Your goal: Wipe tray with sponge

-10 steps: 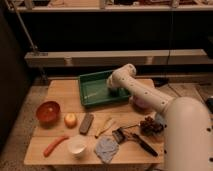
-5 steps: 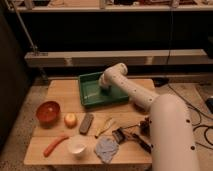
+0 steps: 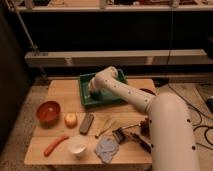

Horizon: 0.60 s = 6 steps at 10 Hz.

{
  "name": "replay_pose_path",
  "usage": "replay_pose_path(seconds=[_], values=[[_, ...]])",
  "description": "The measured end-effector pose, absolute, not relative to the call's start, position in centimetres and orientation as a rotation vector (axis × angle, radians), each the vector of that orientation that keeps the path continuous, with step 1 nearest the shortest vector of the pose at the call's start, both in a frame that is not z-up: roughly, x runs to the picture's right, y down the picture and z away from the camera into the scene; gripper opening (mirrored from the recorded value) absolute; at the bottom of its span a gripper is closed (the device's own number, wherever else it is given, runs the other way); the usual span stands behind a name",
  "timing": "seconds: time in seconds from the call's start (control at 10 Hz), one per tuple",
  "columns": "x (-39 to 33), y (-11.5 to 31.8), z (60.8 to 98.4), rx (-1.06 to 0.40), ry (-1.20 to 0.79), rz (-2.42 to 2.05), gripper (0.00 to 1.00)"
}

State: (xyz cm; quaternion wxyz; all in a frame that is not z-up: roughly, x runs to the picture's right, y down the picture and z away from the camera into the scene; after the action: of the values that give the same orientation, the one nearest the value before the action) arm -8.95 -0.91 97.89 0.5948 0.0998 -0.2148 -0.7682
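Note:
The green tray [image 3: 84,98] lies at the back middle of the wooden table. My white arm reaches over from the right and bends down into it. My gripper [image 3: 93,91] is low over the tray's left half, close to or on its floor. It shows only as a dark shape at the arm's end. No sponge is visible; anything under the gripper is hidden by the arm and wrist.
A red bowl [image 3: 48,111] and an orange fruit [image 3: 71,119] sit on the table's left. In front lie a grey oblong block [image 3: 86,123], an orange sausage-shaped thing [image 3: 56,145], a white cup [image 3: 77,148], a blue-grey cloth [image 3: 106,148] and dark utensils [image 3: 131,136]. A shelf rack stands behind.
The gripper has moved from the tray's right half leftward into its left half, staying about as low. The items on the table have stayed put.

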Motion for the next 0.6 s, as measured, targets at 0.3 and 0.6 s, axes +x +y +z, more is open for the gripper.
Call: replay_pose_path(seconds=[0.3,0.6], values=[[-7.6,0.6,95.8,0.231,-0.509,-1.8,0.0],[-3.1,-0.6,94.4,0.207,-0.425,-1.782,0.0]])
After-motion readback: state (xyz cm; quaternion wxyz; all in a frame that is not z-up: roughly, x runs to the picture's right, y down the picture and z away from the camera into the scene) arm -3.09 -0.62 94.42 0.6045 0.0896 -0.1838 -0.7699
